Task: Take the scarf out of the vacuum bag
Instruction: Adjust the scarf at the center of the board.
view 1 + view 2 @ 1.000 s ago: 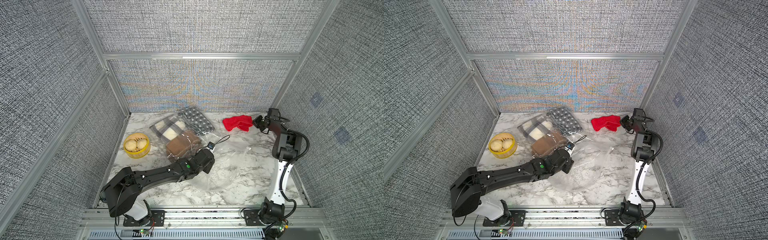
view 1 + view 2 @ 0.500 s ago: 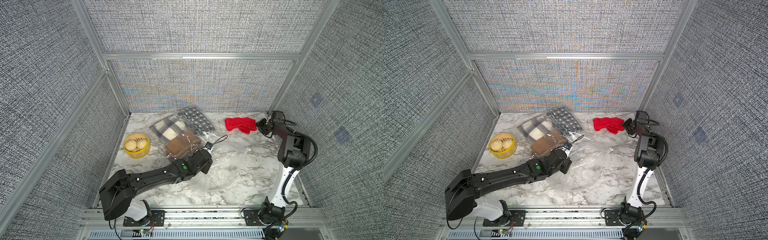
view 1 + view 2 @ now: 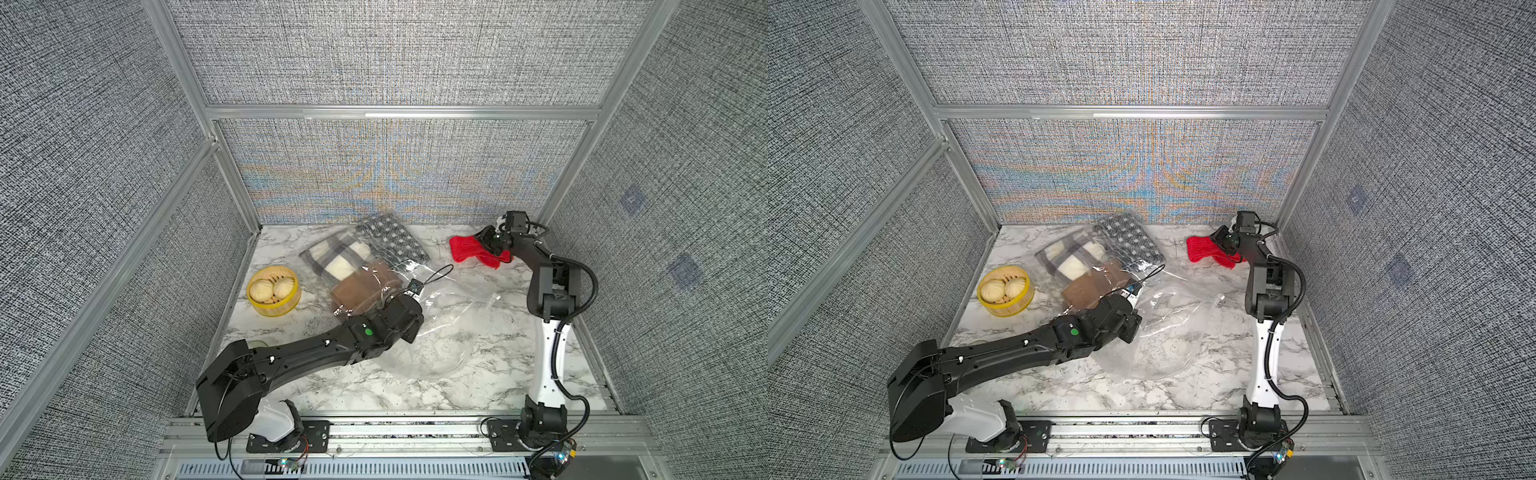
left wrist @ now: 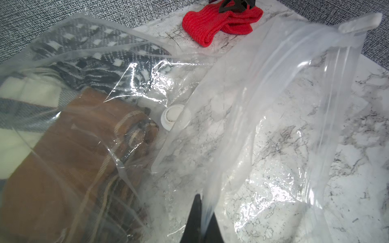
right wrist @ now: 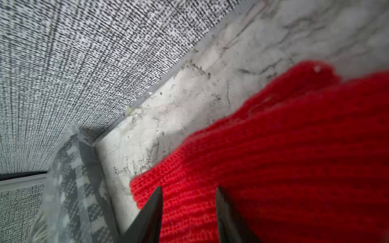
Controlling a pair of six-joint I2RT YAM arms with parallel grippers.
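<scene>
The left gripper (image 4: 201, 216) is clamped on the vacuum bag (image 4: 263, 109) — the right gripper (image 5: 189, 212) gapes over the red scarf (image 5: 284, 157).

**Bag mid-table, one scarf outside it**

The vacuum bag (image 3: 446, 328) spreads across the middle of the table (image 3: 503, 395). Folded scarves (image 3: 340, 262) are stacked in its back-left end, by the back wall. Left of the bag stands a steamer basket (image 3: 274, 310) with two buns (image 3: 272, 289) in it. A loose scarf (image 3: 467, 248) lies on the table at the back right.
</scene>
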